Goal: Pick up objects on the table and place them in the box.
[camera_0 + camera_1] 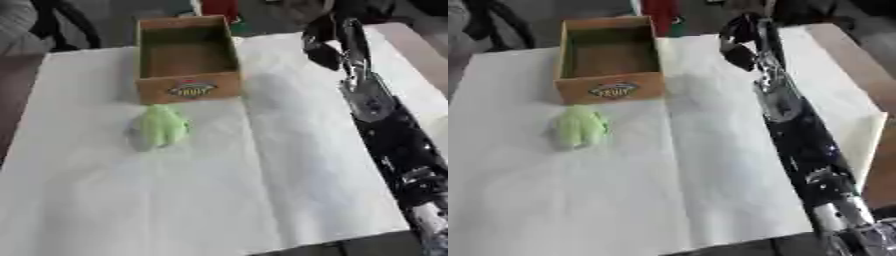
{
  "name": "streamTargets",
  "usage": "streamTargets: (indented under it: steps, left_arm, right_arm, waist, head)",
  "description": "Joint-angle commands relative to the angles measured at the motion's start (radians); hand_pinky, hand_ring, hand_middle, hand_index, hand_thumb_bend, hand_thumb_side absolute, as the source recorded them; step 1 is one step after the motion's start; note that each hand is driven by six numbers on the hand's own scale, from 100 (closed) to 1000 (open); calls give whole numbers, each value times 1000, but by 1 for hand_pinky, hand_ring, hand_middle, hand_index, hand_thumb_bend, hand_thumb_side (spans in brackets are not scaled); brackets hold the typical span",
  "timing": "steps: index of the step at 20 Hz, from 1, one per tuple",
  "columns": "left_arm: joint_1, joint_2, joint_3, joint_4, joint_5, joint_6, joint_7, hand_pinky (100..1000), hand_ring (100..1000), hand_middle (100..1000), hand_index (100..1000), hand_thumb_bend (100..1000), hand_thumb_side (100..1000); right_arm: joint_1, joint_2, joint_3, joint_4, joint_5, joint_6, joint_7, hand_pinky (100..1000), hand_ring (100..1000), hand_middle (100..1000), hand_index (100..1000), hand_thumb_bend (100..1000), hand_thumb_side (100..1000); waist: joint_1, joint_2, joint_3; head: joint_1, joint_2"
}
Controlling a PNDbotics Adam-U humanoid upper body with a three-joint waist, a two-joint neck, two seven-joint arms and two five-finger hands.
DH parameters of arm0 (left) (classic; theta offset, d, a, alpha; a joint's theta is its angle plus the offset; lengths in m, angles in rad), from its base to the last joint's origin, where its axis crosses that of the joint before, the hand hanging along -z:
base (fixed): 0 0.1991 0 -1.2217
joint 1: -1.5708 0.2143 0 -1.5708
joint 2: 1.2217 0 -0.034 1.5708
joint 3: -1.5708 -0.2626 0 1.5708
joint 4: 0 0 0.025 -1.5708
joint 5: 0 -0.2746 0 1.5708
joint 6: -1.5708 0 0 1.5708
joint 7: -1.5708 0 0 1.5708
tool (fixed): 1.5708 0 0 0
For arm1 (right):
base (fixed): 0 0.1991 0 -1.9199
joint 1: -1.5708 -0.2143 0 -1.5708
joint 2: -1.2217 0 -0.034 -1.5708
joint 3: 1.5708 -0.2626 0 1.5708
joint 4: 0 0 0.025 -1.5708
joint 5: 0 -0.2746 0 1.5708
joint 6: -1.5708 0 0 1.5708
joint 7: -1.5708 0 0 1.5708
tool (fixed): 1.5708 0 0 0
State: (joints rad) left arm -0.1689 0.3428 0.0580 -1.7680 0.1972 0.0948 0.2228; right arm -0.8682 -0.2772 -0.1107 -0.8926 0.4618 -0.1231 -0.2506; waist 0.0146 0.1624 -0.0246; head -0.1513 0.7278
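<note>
A pale green, lumpy object [161,125] lies on the white-covered table just in front of the box. The brown cardboard box [189,89], with a fruit label on its near wall, stands open at the back centre-left, and its inside looks bare. My right arm stretches from the lower right corner up along the right side. Its black hand [322,44] hangs above the table's far right part, to the right of the box and well away from the green object. The blur hides how the hand is set. My left hand shows in neither view.
A white sheet [262,190] covers the table, with a crease running down its middle. A red thing [220,7] stands behind the box. The table's bare brown right edge [859,75] runs beside my arm.
</note>
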Motion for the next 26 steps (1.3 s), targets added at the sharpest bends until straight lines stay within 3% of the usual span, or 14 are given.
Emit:
streamTargets:
  steps: [1, 7, 15, 19, 26]
  left_arm:
    - [-15, 14, 4, -17, 3, -1, -3, 761, 659, 620, 598, 163, 461]
    - [-15, 12, 3, -17, 4, -1, -3, 761, 659, 620, 598, 163, 462]
    - [-14, 13, 3, -16, 4, -2, -3, 760, 659, 620, 598, 163, 462]
    - [-13, 17, 3, -17, 2, -2, -4, 760, 659, 620, 598, 163, 462]
    - [-18, 32, -4, -15, -6, 0, -9, 760, 661, 620, 599, 161, 458]
  right_arm:
    - [-40, 12, -28, 39, 57, 20, -35, 621, 504, 456, 600, 100, 100]
    - [-67, 40, -54, 82, 113, 45, -73, 621, 505, 462, 606, 100, 100]
    - [-61, 36, -63, 88, 116, 51, -88, 621, 504, 461, 606, 100, 100]
    - [-40, -2, -45, 86, 89, 34, -67, 622, 504, 458, 606, 100, 100]
    - [35, -119, 5, 33, -39, -26, 7, 625, 506, 456, 608, 100, 100]
  waist:
    - [4, -11, 2]
    - [7, -13, 5]
    - [2, -18, 3]
    - [-4, -18, 3]
    - [-15, -17, -9]
  head:
    - [-3, -11]
    - [-5, -12]
    - [-4, -10]
    - [0, -8]
    - [11, -5]
